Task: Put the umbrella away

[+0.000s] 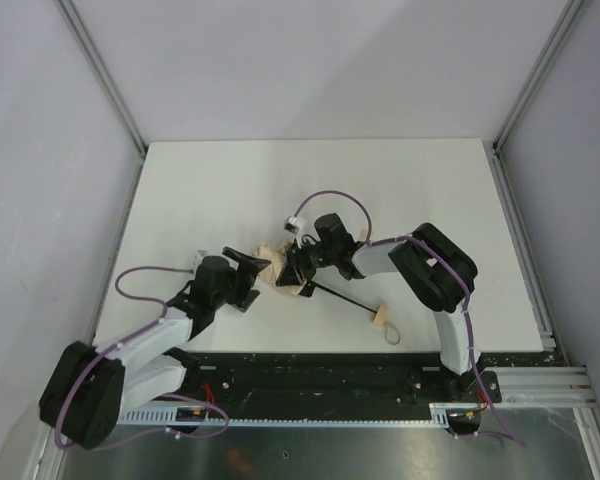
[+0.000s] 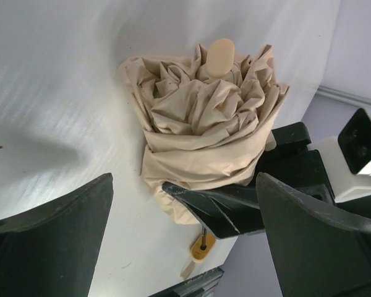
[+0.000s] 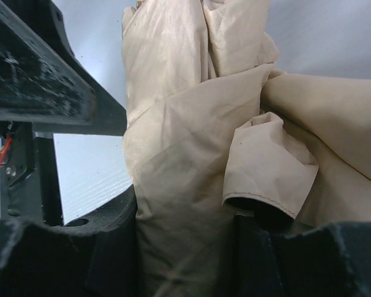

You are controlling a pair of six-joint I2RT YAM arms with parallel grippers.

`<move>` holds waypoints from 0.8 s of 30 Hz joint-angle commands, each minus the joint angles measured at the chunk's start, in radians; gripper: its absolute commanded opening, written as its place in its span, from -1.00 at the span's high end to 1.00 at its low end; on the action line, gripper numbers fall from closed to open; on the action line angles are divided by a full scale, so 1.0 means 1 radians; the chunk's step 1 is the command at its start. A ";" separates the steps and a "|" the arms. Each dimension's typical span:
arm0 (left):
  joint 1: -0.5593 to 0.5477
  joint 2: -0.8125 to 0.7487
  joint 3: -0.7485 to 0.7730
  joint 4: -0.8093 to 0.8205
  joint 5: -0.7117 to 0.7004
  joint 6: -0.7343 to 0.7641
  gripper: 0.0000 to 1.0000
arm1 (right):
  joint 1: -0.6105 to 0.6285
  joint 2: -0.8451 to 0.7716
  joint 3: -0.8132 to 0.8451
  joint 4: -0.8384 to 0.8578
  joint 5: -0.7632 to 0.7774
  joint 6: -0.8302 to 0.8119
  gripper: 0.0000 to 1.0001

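Loosely bunched beige umbrella [image 2: 204, 117], right claw [image 3: 185, 253] pinching its fabric, left claw [image 2: 185, 241] spread.

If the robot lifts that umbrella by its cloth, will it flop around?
Probably floppy: the umbrella has loose, crumpled cloth that should sag. The thin shaft looks stiff, so the handle end would likely swing as one piece. The smooth folds might slip in the right hand.

umbrella [image 2: 198, 124] lies on the table [image 1: 230, 180] in the right pincer [image 1: 296, 270], left pincer [image 1: 255, 280] beside it.
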 commanded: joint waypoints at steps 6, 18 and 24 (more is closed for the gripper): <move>-0.053 0.239 0.135 0.119 -0.011 -0.038 -0.99 | -0.006 0.091 -0.046 -0.153 -0.069 0.021 1.00; -0.085 0.551 0.148 0.201 -0.050 -0.020 -0.63 | 0.012 0.058 -0.047 -0.171 -0.120 -0.021 1.00; -0.090 0.547 0.055 0.269 -0.065 -0.012 0.22 | 0.026 -0.007 -0.046 -0.184 -0.119 -0.050 1.00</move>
